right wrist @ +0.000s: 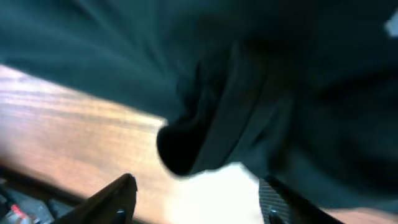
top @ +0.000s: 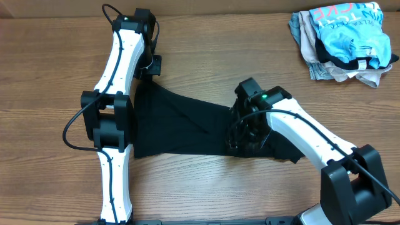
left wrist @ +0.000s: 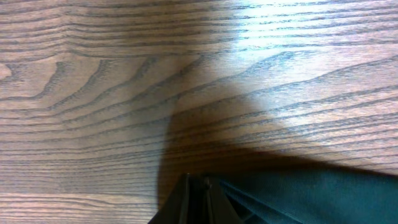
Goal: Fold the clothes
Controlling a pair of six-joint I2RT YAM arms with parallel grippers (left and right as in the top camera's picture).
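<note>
Currently black T-shirt (top: pixel 181 125) lying on worktop (top: pixel 206 187), long axis running left-right. Right fingers (right wrist: pixel 118 196) gaping wide over bunched right end, seemingly holding nothing. Left fingers (top: pixel 153 65) sitting at far-left corner; closed.

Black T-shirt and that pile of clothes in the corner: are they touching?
Apart. The overhead view shows bare table between the black T-shirt and the pile of clothes.

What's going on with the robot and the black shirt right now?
Left gripper at black shirt corner, closed. Right gripper open over the shirt's bunched end. Clothes pile far off, nothing blocking.
</note>
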